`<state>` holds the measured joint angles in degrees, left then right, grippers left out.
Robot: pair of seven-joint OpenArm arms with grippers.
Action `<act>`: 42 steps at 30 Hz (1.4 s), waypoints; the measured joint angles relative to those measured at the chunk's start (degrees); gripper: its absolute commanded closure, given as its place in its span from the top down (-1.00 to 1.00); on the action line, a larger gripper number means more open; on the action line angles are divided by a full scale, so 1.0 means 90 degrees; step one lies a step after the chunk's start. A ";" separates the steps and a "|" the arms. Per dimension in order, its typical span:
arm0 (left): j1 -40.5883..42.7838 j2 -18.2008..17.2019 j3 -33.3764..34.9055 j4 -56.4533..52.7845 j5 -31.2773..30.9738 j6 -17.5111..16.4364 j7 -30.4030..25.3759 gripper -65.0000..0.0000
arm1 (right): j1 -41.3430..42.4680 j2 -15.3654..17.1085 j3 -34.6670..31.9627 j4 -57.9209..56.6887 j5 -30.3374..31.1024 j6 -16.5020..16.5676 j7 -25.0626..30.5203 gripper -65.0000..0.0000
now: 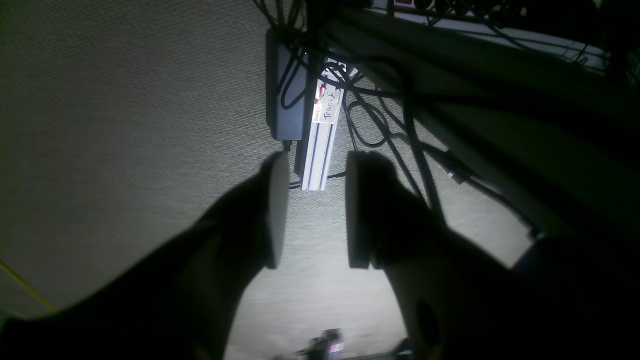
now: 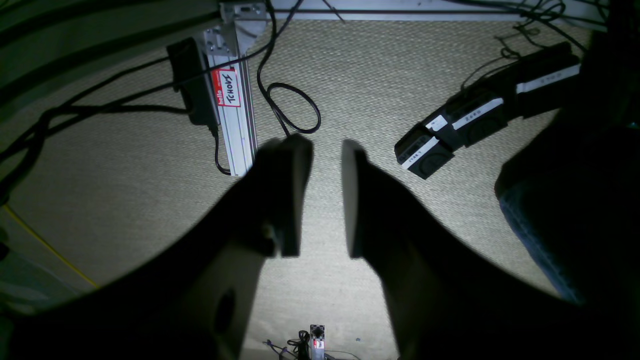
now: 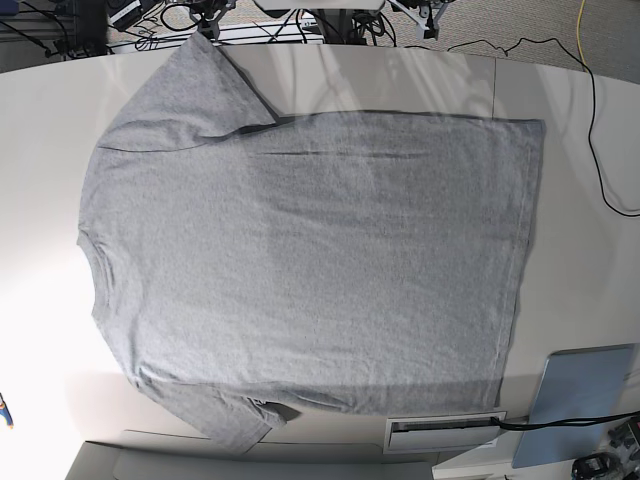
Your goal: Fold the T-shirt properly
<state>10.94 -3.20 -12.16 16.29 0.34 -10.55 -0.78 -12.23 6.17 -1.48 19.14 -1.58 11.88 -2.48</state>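
Note:
The T-shirt (image 3: pixel 310 265) lies spread flat on the white table (image 3: pixel 40 120) in the base view, plain grey side up. Its collar (image 3: pixel 88 250) points left, its hem (image 3: pixel 527 240) right, and one sleeve (image 3: pixel 185 90) reaches the far edge while the other sleeve (image 3: pixel 225 420) lies at the near edge. Neither arm appears in the base view. My left gripper (image 1: pixel 316 170) hangs open over carpeted floor with nothing between its fingers. The wrist view of my right gripper (image 2: pixel 326 150) shows the same: open, empty, above the carpet.
A pale blue panel (image 3: pixel 575 400) and a white box (image 3: pixel 445 432) sit at the table's near right corner. Below the grippers are an aluminium rail with a name tag (image 2: pixel 232 100), loose black cables (image 2: pixel 292 107), a black labelled arm segment (image 2: pixel 475 120) and blue denim (image 2: pixel 540 225).

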 measured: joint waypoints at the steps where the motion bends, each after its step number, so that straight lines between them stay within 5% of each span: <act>1: 0.0000 0.0000 0.0000 0.0000 0.0095 0.0000 0.0000 -0.35 | 0.0000 0.0000 0.0000 0.0000 -0.0002 0.0000 0.0000 -0.55; 7: 0.0131 -0.0012 0.0000 0.0121 0.0347 -0.0002 -0.0005 -0.35 | -0.0160 0.0002 0.0000 0.0044 -0.1268 0.0000 0.0194 -0.55; 15: 0.1285 -0.0214 0.0000 0.1894 0.0692 -0.0097 0.0758 -0.35 | -0.1188 0.0398 -0.0005 0.0551 -0.1353 0.0022 0.0588 -0.55; 18: 0.1974 -0.0321 0.0010 0.3055 0.0675 -0.0187 0.0867 -0.35 | -0.1821 0.0704 -0.0007 0.1452 -0.1343 0.0010 0.0602 -0.55; 22: 0.3106 -0.0563 0.0024 0.4789 0.0692 -0.0797 0.1112 -0.35 | -0.3075 0.1129 -0.0024 0.3160 -0.1277 0.0019 0.0369 -0.55; 27: 0.4537 -0.1222 0.0027 0.7096 0.0682 -0.0821 0.1222 -0.35 | -0.4915 0.2008 -0.0019 0.5797 -0.0959 -0.0039 -0.0053 -0.55; 29: 0.5102 -0.1634 0.0019 0.8017 0.0699 -0.0748 0.1239 -0.35 | -0.5654 0.2424 -0.0015 0.6858 -0.0974 -0.0418 -0.0238 -0.55; 32: 0.5957 -0.2283 0.0017 0.9350 0.0804 -0.0187 0.1294 -0.35 | -0.6637 0.3004 -0.0007 0.8361 -0.1103 -0.1605 -0.0690 -0.55; 37: 0.6438 -0.3167 0.0019 1.1256 0.1656 0.0194 0.2307 -0.35 | -0.6846 0.3483 0.0075 1.0365 -0.2868 -0.3235 -0.1775 -0.55; 39: 0.6336 -0.3441 0.0027 1.1805 0.1797 0.0296 0.2688 -0.35 | -0.6836 0.3670 0.0131 1.1052 -0.3619 -0.3565 -0.2239 -0.55; 42: 0.5955 -0.3713 0.0022 1.2237 0.1887 0.0403 0.2900 -0.35 | -0.6909 0.3660 0.0129 1.1698 -0.4328 -0.3487 -0.2788 -0.55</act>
<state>64.53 -36.62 -11.97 126.43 17.32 -6.92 25.32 -74.41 39.11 -0.32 124.42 -40.53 -19.51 -27.57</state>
